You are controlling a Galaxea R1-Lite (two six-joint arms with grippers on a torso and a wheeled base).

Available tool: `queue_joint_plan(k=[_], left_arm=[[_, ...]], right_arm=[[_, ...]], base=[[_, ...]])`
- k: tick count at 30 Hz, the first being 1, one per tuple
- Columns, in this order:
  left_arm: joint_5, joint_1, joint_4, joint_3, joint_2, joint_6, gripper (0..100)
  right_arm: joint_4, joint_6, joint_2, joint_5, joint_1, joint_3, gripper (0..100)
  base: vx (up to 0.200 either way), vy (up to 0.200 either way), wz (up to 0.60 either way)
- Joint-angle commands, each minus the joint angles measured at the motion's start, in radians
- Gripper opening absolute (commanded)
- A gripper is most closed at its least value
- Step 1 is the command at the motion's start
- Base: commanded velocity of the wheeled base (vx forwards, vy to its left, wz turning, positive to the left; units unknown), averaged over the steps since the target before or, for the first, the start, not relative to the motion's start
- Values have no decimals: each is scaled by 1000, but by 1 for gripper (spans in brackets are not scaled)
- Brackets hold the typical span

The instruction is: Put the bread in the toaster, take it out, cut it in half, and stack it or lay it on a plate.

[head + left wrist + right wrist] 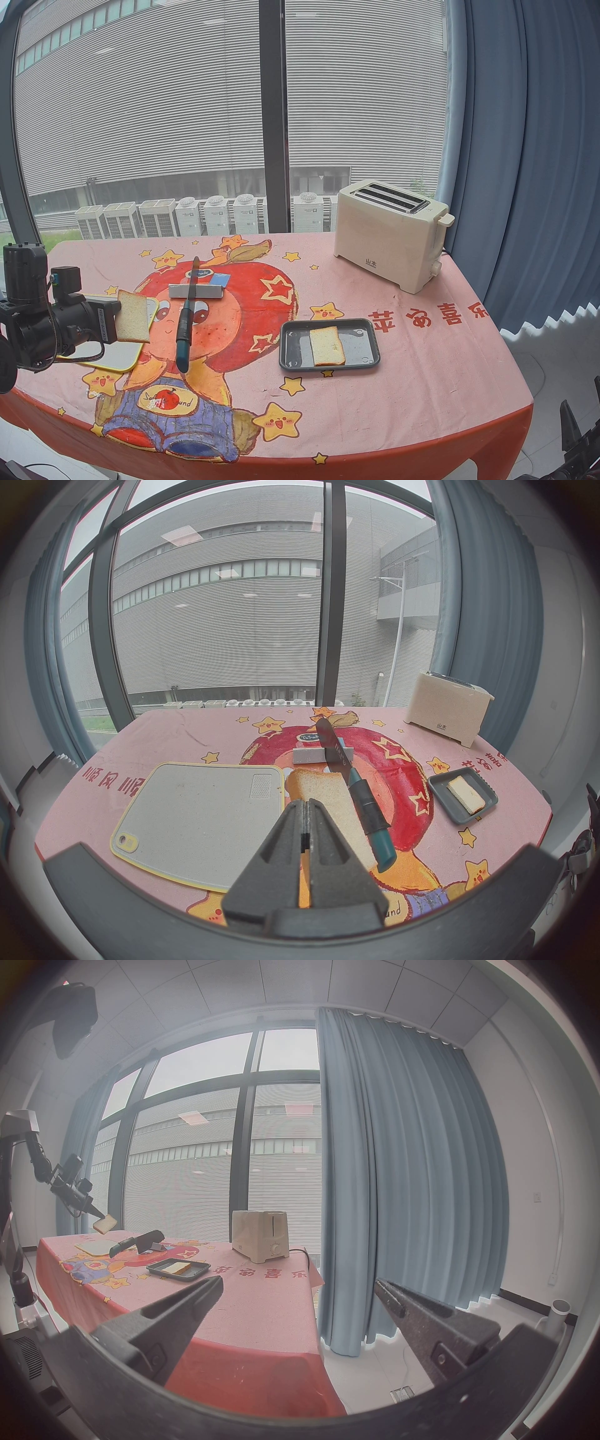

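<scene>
The left fingers pinch a pale, crusted bread slice well left of the dark rectangular tray; the right fingers gape empty, farther off.

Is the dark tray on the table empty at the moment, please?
No, a piece of bread lies flat in the tray.

Table, pink cartoon cloth. Cutting board lies below and beside the fingers of the left gripper. Knife, blade on grey rest, just past them. Tray farther off, toaster farthest.
</scene>
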Motion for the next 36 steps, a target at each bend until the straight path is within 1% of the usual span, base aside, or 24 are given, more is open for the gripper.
queue_joint_plan(k=[1,10,22,26,33,36], left_arm=[[0,-3,0,-1,0,0,0],[-3,-5,0,-4,0,-4,0],[-4,-8,0,-20,3,-3,0],[0,-46,0,-40,6,-3,0],[0,-51,0,-64,14,-3,0],[0,-66,0,-70,15,-3,0]], right_arm=[[0,0,-15,0,0,18,100],[0,0,-15,0,0,18,100],[0,0,-15,0,0,18,100],[0,0,-15,0,0,18,100],[0,0,-15,0,0,18,100],[0,0,-15,0,0,18,100]], base=[[0,0,0],[0,0,0],[0,0,0],[0,0,0],[0,0,0],[0,0,0]])
